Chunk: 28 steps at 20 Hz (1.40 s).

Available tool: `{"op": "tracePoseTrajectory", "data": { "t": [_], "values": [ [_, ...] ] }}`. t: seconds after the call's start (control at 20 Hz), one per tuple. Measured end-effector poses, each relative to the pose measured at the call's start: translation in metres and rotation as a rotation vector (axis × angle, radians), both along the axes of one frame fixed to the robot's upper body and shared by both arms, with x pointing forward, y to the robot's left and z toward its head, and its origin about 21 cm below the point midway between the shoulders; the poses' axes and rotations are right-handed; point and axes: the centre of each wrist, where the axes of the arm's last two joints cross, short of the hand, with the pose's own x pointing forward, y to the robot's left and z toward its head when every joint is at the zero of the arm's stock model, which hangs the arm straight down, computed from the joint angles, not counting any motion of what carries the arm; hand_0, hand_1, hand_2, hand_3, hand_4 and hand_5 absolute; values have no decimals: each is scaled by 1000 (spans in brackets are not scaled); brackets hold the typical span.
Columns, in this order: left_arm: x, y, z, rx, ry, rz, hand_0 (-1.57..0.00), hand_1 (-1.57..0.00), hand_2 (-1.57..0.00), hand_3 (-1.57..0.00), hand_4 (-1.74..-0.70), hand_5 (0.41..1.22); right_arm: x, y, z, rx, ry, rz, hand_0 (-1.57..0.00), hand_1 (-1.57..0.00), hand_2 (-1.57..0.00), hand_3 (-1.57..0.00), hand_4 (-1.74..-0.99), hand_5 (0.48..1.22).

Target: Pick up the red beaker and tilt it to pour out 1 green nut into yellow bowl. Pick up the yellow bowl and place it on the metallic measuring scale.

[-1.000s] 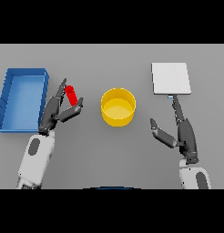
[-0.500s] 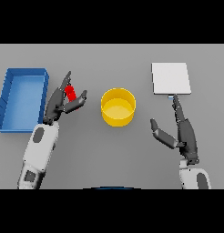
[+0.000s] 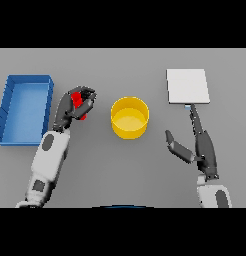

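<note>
The left hand (image 3: pixel 70 109) has its fingers curled round the red beaker (image 3: pixel 79 103), with the yellow bowl (image 3: pixel 129 117) near its right and a blue bin (image 3: pixel 10 97) to its left. The right hand (image 3: pixel 200 145) rests open, fingers straight, fingertips just below the scale (image 3: pixel 188 86).

No readable text, label, brand, number or sign on any object in view
</note>
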Motion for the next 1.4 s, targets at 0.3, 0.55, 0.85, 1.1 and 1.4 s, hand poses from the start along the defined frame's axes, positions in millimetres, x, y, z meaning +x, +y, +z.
{"op": "tracePoseTrajectory", "data": {
  "t": [0.3,0.55,0.85,1.1,1.4],
  "values": [
    [-2,-4,-2,41,-41,-49,-1419,-1425,-1430,-1375,-1552,1159,1,-2,-2,4,7,-9,1,1,1,1,-1258,644],
    [0,-8,11,-38,-82,15,-1521,-1523,-1525,-1507,-1679,1122,-3,-2,-2,6,-4,-2,1,1,1,1,-1258,646],
    [1,-12,48,55,-184,-34,-1558,-1558,-1559,-1554,-1725,1117,-3,-3,0,-17,-28,3,1,1,1,1,-1261,661],
    [5,-21,72,332,-141,-151,-1564,-1565,-1565,-1562,-1733,1117,-5,-5,-2,-36,-13,-8,1,1,1,1,-1256,676],
    [17,-26,88,548,-126,-190,-1568,-1568,-1568,-1567,-1737,1128,0,-3,0,-33,4,-8,1,1,1,1,-1254,683]
  ]
}}
